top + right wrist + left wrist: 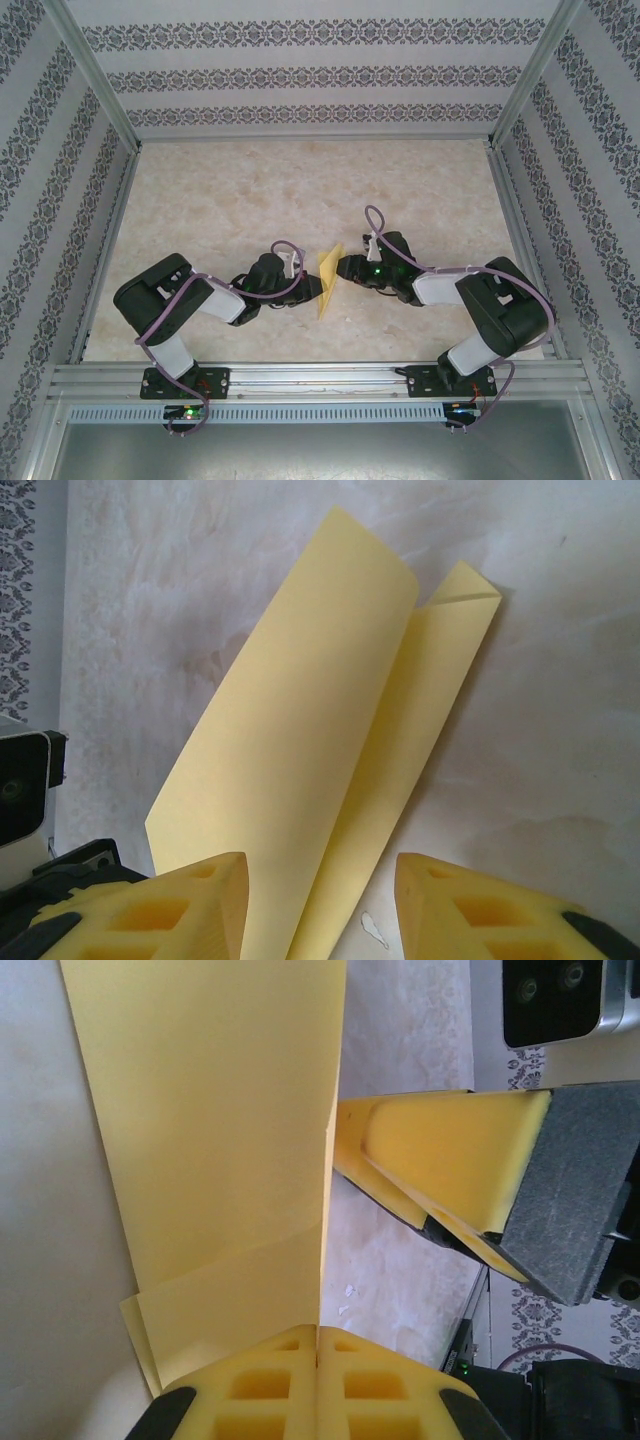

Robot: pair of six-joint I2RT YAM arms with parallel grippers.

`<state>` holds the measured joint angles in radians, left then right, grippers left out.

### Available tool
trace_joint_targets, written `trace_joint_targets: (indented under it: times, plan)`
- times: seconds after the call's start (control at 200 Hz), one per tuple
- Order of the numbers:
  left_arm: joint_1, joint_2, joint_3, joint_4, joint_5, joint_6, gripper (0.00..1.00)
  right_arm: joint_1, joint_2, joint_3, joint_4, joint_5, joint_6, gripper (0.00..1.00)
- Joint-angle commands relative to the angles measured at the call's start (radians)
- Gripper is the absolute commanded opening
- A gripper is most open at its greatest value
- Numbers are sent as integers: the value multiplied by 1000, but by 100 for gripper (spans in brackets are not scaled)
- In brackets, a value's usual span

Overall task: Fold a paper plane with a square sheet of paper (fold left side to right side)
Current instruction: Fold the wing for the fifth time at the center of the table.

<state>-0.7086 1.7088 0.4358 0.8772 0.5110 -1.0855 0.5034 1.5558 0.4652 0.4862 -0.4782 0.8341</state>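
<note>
The left hand (318, 1375) is clamped on an edge of the thin yellow creased sheet of paper (300, 750), central on the pale marbled surface (200, 220), the right hand (320, 875) beside it spread apart; light, floppy, easily crumpled, it wants pinching at a free edge.

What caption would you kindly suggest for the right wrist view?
Open right gripper facing the partly folded yellow sheet, marbled table behind.

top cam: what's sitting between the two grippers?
Only the paper, part-folded, with one flap raised. In the top view the left gripper meets it from one side and the right gripper from the other.
</note>
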Motion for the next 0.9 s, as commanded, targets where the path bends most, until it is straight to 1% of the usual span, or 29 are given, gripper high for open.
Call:
trace_joint_targets:
  times: [0.0, 0.23, 0.635, 0.799, 0.894]
  plan:
    - [15, 9, -9, 65, 15, -16, 0, 19, 18, 32, 35, 17, 7, 41]
    - [15, 15, -9, 66, 16, -14, 0, 35, 42, 48, 42, 24, 11, 39]
    - [15, 24, -9, 70, 13, -16, 0, 52, 87, 70, 42, 30, 20, 39]
    - [15, 36, -9, 79, 15, -20, 0, 61, 109, 81, 19, 51, 23, 39]
    - [15, 41, -11, 81, 13, -21, 4, 67, 124, 85, -1, 64, 24, 38]
